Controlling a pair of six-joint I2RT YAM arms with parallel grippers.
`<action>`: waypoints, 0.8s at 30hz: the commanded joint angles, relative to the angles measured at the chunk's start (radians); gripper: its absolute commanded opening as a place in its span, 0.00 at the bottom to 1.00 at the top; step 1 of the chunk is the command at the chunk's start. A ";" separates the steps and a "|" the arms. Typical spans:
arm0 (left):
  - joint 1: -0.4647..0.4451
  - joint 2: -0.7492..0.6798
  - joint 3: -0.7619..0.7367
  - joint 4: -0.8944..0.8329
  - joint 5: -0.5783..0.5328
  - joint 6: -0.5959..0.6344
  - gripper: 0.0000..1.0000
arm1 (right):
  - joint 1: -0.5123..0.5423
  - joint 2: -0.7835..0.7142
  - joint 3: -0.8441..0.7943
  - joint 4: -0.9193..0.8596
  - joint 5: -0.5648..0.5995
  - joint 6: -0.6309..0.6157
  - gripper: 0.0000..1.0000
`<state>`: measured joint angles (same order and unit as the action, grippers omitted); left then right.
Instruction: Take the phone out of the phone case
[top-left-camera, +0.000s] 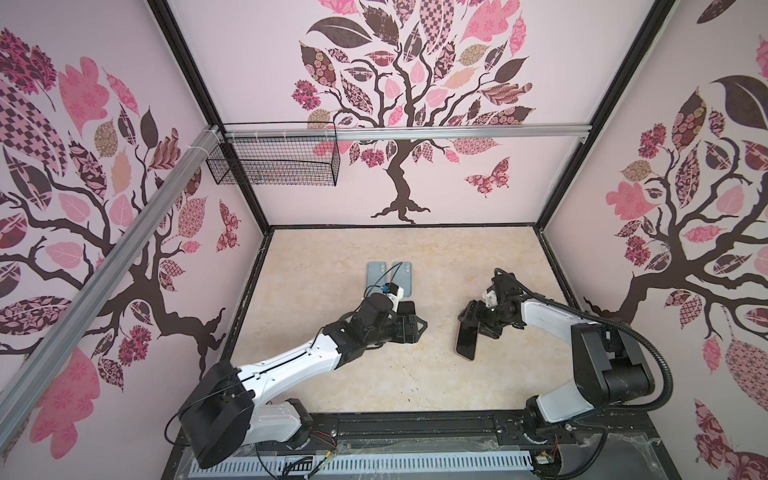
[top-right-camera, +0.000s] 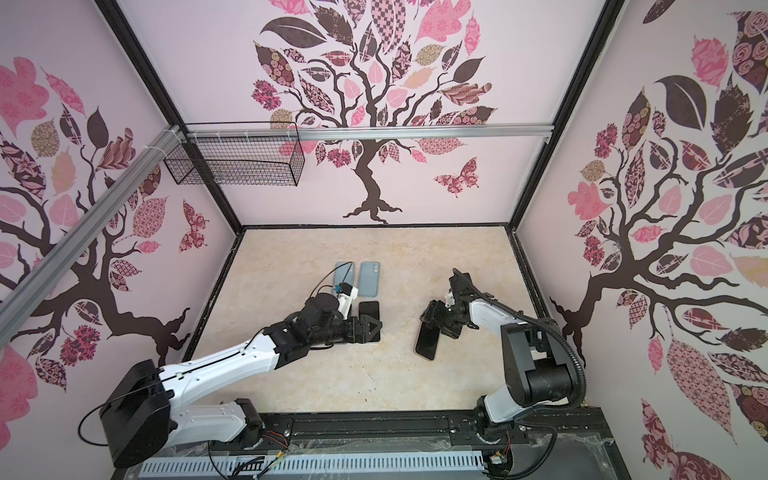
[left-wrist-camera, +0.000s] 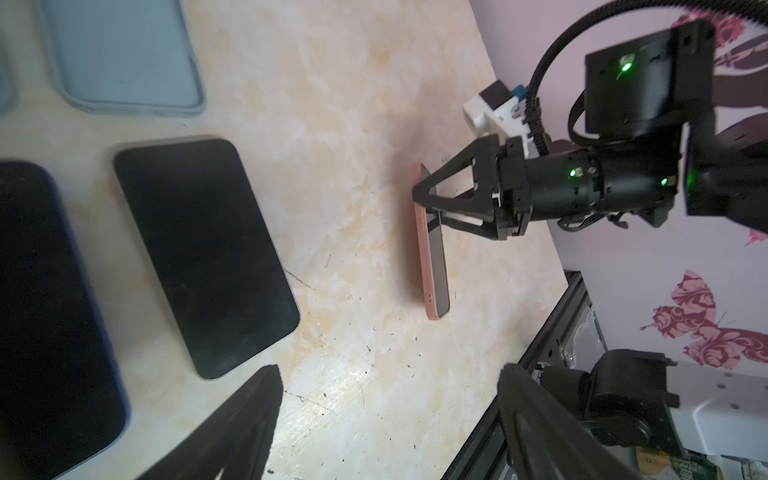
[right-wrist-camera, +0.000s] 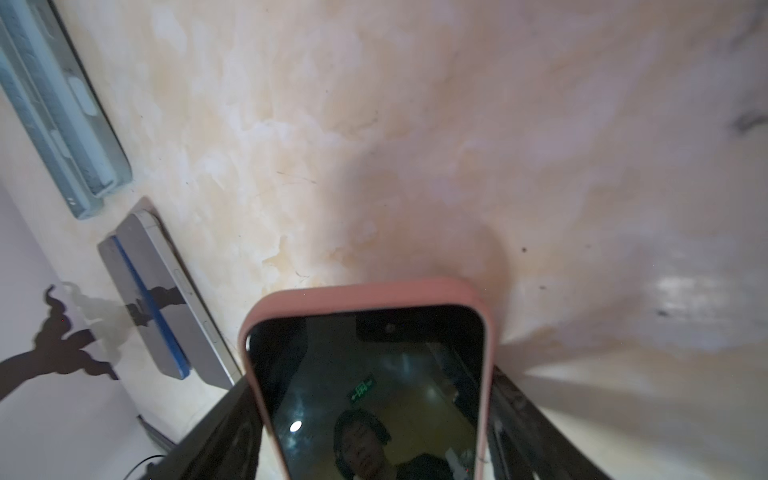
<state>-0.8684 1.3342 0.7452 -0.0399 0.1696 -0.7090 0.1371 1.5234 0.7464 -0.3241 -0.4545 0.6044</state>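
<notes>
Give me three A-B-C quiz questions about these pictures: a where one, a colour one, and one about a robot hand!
1. Where are the two blue-grey cases? A in the basket; B side by side on the table; C stacked.
2. What colour is the held case in the right gripper? A pink; B green; C yellow.
3. The left gripper is: A shut on a phone; B open, empty; C shut on a case.
B, they lie next to each other; A, its rim shows pink; B, nothing sits between its spread fingers.
</notes>
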 joint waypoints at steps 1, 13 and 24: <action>-0.051 0.088 0.054 0.107 -0.009 -0.017 0.80 | -0.010 -0.029 -0.032 0.059 -0.098 0.087 0.54; -0.121 0.426 0.201 0.271 0.039 -0.020 0.72 | -0.026 -0.009 -0.075 0.135 -0.184 0.155 0.54; -0.128 0.520 0.226 0.305 0.109 -0.012 0.46 | -0.036 -0.009 -0.086 0.155 -0.210 0.185 0.54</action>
<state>-0.9894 1.8473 0.9333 0.2245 0.2504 -0.7315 0.1123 1.5131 0.6655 -0.1795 -0.6254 0.7540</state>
